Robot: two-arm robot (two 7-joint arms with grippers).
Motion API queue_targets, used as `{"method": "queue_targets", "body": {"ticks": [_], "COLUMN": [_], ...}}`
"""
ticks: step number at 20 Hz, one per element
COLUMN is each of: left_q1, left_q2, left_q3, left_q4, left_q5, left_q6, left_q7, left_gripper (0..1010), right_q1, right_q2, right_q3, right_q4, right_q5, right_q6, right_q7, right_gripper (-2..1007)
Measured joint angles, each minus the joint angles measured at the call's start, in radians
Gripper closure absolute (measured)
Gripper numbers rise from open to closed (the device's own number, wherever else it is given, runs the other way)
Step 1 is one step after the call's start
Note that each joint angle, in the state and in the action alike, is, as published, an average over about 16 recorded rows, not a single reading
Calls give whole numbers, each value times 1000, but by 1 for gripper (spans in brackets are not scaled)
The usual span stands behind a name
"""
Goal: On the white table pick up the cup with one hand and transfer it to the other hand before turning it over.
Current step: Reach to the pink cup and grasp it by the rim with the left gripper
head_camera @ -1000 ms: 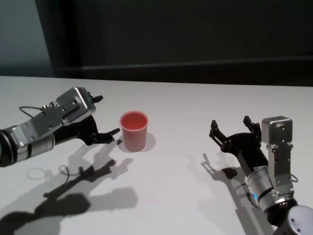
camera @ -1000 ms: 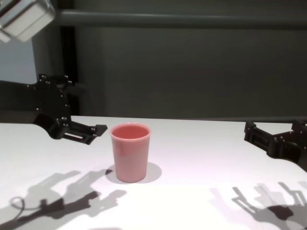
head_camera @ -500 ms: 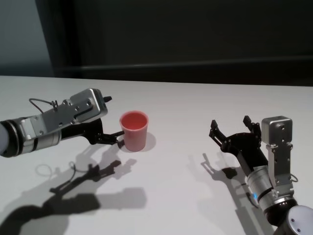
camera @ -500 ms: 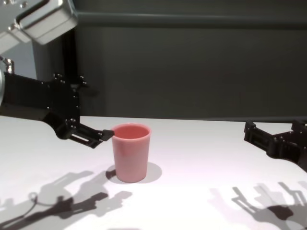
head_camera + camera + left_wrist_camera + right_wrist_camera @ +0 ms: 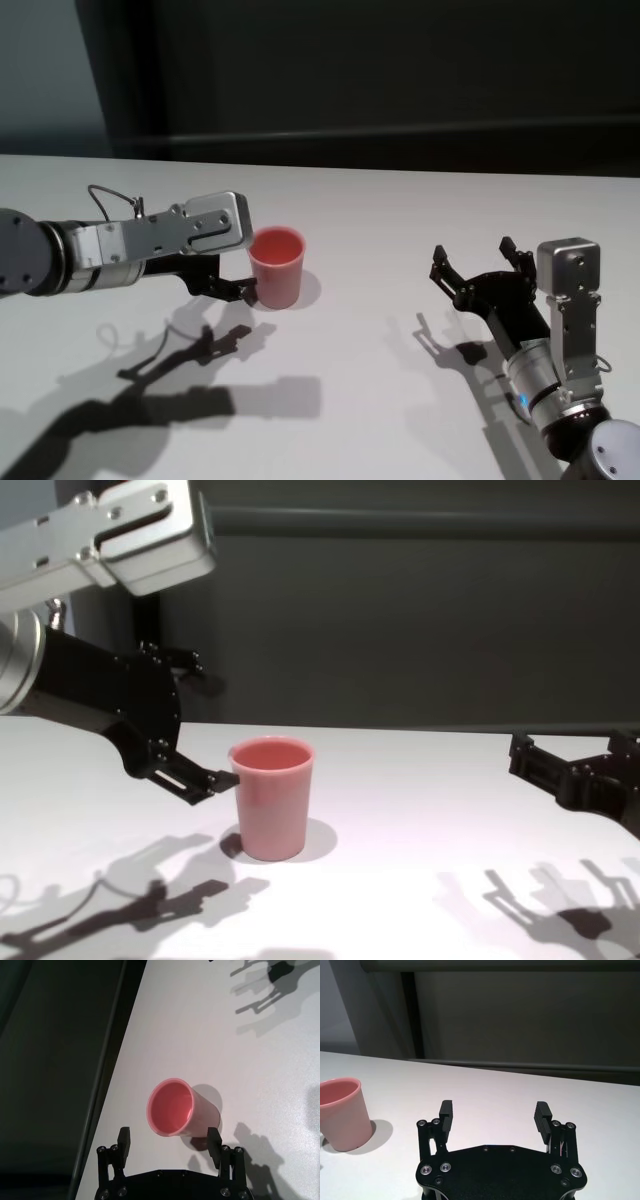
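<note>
Head view: cup (image 5: 276, 266) beside left claw (image 5: 243, 270)

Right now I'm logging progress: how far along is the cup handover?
Nothing is finished: the cup stands upright on the white table. In hand: the left tool, open, is just short of its rim, not gripping. Left: lift, pass to the open right tool waiting apart, then flip.

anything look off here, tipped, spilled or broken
Nothing stands out. The cup stands upright on the table, intact, nothing spilled. The left gripper is open with its fingers just short of the cup; the right gripper is open, well off to the side.
</note>
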Motion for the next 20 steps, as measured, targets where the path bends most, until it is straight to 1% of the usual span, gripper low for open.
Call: {"method": "queue_targets", "body": {"ticks": [5,10,15,20], "left_q1": [-54,-102,-151,-204], "left_q2": [3,-2,-17,-41], "left_q3": [53,99,140,180], "left_q4": [15,31,56,93], "left_q5": [37,64,83,100], "left_q6": [18,25,21,11], "left_q7": [-46,-87,-120,-153], "left_gripper": [7,7,7,7], "right_q1": [0,0,0,0], "right_q2": [0,0,0,0], "right_q3": [0,0,0,0], "right_q4": [0,0,0,0], "right_q5": [0,0,0,0], "right_q6": [0,0,0,0], "right_q7": [0,0,0,0], "right_gripper": [1,1,1,1]}}
